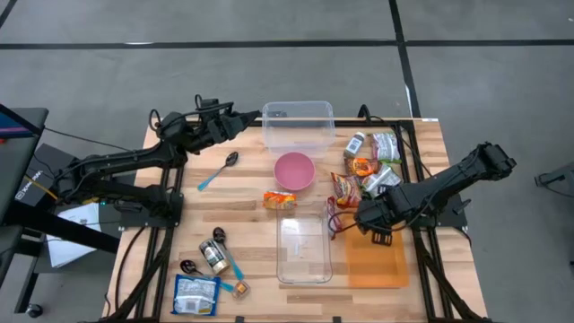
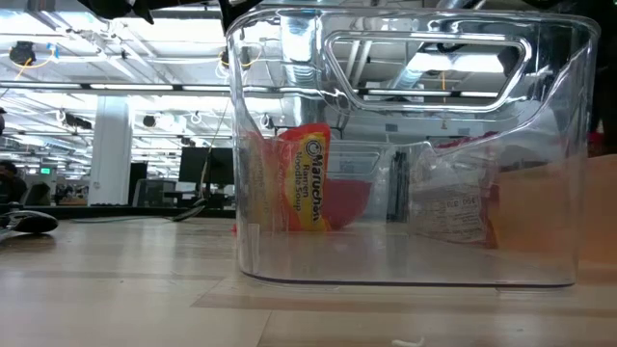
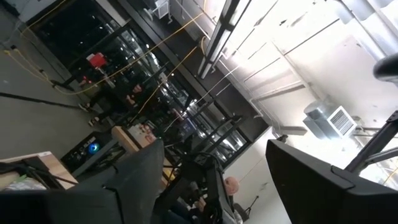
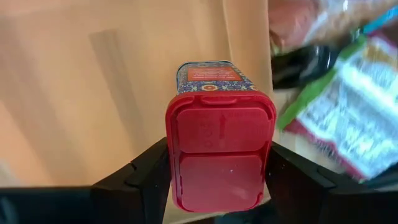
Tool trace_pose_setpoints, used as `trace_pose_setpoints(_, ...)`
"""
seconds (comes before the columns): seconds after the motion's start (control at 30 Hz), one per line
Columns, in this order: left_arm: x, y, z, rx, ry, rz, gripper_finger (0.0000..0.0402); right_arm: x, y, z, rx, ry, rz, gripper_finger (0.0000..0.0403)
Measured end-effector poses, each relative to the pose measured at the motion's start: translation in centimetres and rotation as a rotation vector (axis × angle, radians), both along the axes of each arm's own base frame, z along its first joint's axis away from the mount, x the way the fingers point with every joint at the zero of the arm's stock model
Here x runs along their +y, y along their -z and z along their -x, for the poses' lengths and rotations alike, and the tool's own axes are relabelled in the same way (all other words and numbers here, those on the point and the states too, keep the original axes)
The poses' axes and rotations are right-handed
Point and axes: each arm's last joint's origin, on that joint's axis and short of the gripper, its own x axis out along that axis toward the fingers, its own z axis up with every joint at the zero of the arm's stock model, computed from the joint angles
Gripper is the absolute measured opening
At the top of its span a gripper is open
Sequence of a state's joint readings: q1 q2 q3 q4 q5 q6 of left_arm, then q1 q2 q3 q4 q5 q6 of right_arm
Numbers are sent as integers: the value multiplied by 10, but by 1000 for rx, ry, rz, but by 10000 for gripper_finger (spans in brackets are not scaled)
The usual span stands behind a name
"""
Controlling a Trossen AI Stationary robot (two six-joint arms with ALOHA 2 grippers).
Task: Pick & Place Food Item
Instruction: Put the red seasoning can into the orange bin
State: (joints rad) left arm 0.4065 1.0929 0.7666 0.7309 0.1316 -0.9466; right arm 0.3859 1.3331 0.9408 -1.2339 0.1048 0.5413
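We have the red-capped spice tin point(image 4: 219, 137) pinched between the right gripper point(image 1: 380, 235)'s fingers point(image 4: 143, 174), low over the near-right part of the table, right at the orange board point(image 1: 377, 265)'s edge. It looks rigid and small – probably light, with flat sides that suit a two-finger pinch – and we judge the grip sound, taken near the cap end; the smooth walls could slip if squeezed too gently. The left gripper point(image 1: 253, 116) hangs with its fingers spread and nothing between them, beside the far clear bin point(image 1: 298, 126), which appears to hold nothing. The near clear bin point(image 1: 303, 247) seems bare inside too – through its walls in the low view we see a ramen packet point(image 2: 307, 178) standing behind it, not in it. The pink bowl point(image 1: 294, 170) also looks vacant. Loose snack packets point(image 1: 372, 161) lie on the table's right side, near the right arm.
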Motion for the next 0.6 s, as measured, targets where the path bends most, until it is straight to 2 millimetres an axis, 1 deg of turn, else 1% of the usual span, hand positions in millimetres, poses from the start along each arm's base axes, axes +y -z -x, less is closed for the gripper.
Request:
trace_pose_setpoints(0.13, 0, 0, 0, -1, 0, -1, 266, 1, 0, -2, -16, -81, -9, 212)
trace_pose_setpoints(0.33, 0, 0, 0, -1, 0, 0, 257, 1, 3, -7, -25, -148, -15, 212)
trace_pose_setpoints(0.5, 0, 0, 0, -3, 3, 0, 257, -2, 11, -15, 24, -118, -35, 212)
trace_pose_setpoints(0.6, 0, 0, 0, -3, 3, 2, 255, -3, 11, -23, 54, -124, -29, 212)
